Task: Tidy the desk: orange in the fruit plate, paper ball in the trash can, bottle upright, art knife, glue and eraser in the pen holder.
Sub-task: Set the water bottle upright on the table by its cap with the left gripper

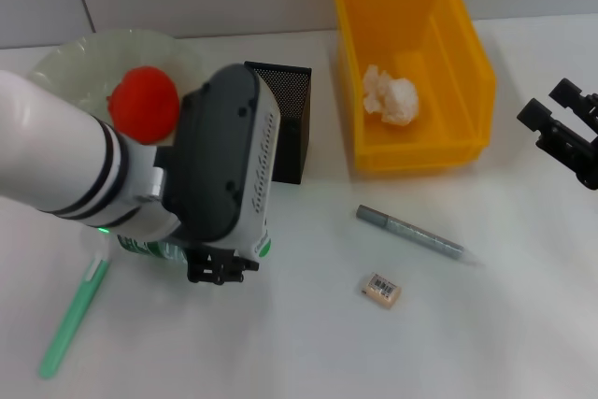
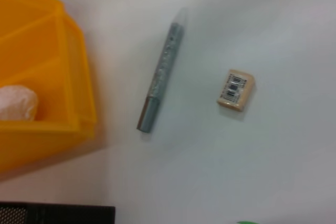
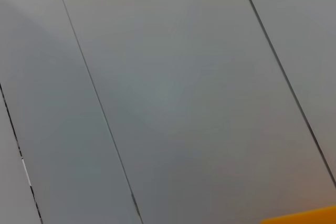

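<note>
The orange lies in the pale-green fruit plate at the back left. In the yellow trash can sits the paper ball; the left wrist view shows the trash can and an edge of the paper ball. My left arm covers most of the bottle, of which only green-and-white label shows. My left gripper hangs low right at it. The eraser lies on the table beside a grey stick. The black mesh pen holder stands behind the arm.
A slim green tool lies near the front left edge. My right gripper is parked at the far right, beside the trash can. The right wrist view shows only wall panels and a yellow corner of the trash can.
</note>
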